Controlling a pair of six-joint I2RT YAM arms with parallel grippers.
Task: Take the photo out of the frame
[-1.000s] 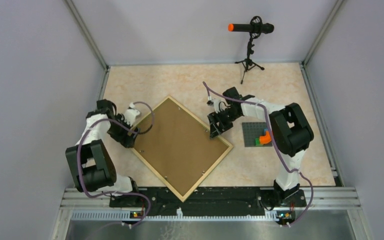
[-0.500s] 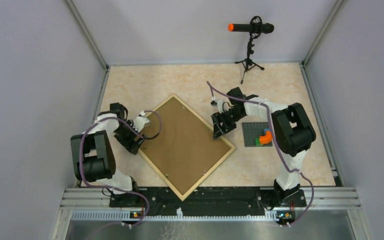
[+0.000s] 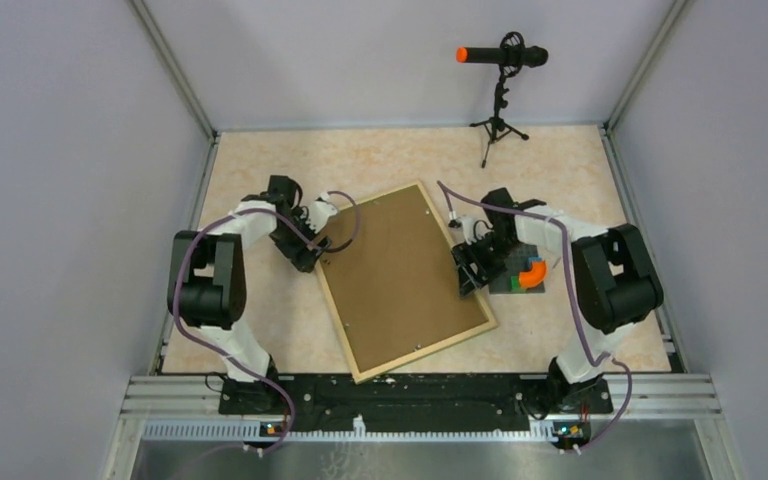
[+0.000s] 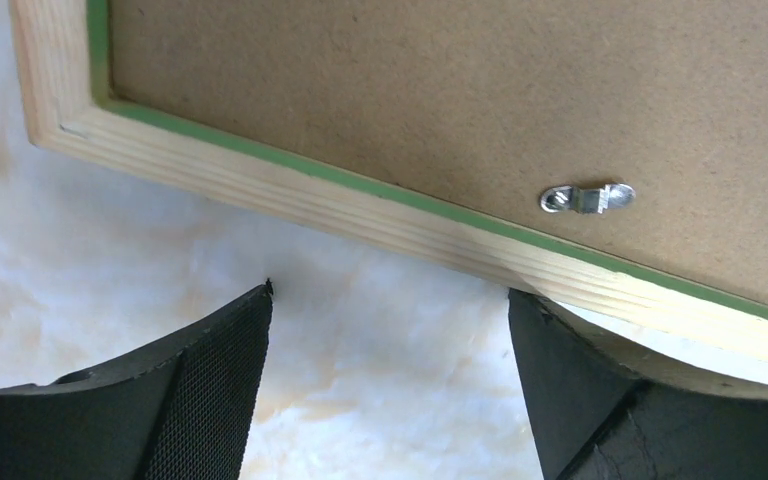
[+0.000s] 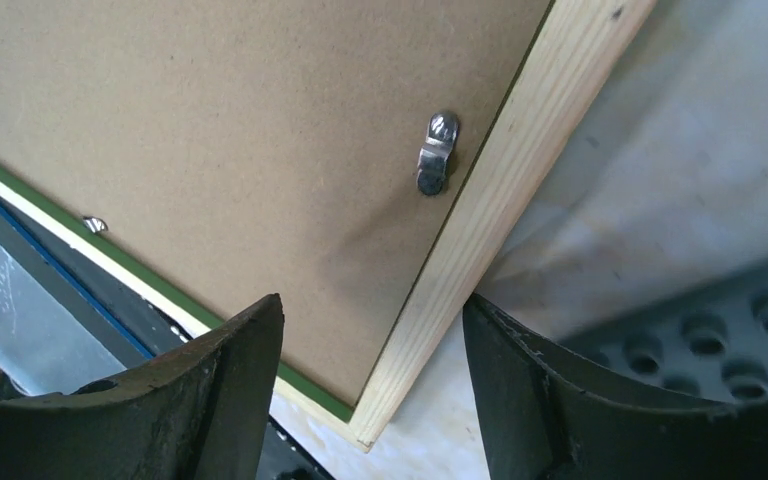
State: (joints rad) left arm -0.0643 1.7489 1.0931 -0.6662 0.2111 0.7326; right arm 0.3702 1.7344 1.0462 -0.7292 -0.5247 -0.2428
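Observation:
The frame [image 3: 400,275] lies face down on the table with its brown fibreboard back up, ringed by a light wood edge. The photo is hidden under that back. My left gripper [image 3: 312,252] is at the frame's left edge, open; in the left wrist view [image 4: 390,292] its right finger [image 4: 600,400] touches the wood edge of the frame [image 4: 460,100], near a metal clip [image 4: 587,197]. My right gripper [image 3: 468,280] is at the frame's right edge, open. In the right wrist view [image 5: 372,300] it straddles the wood edge of the frame [image 5: 210,130] near a corner, below a clip [image 5: 435,152].
A small grey baseplate [image 3: 505,262] with coloured bricks sits just right of my right gripper, its studs showing in the right wrist view [image 5: 720,340]. A microphone on a tripod [image 3: 500,120] stands at the back. Grey walls close the table's left, right and far sides.
The frame has turned clockwise from a diamond pose and shifted right, toward the baseplate. Both grippers moved right, the left also a little farther and the right a little nearer, along with its edges.

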